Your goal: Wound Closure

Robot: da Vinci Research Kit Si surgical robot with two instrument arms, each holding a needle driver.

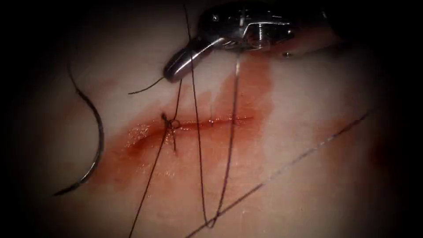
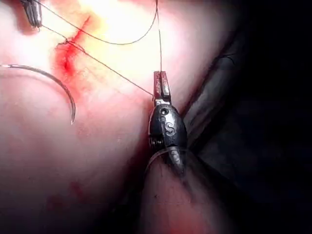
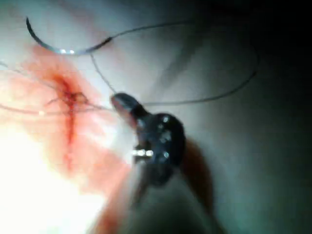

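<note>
Both tools' jaws pinch thread (image 1: pixel 197 132); the curved needle (image 1: pixel 94 132) lies free left of the cut (image 1: pixel 207 122).

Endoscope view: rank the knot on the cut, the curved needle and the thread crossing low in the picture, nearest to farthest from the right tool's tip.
1. Dark knot, just below the right tool.
2. Curved steel needle, lying free at left.
3. Thread crossing, at the bottom.

The right claw (image 1: pixel 176 70) was glossy black with a visible coiled spring; the left claw (image 2: pixel 161 87) bore a stamped "S".
</note>
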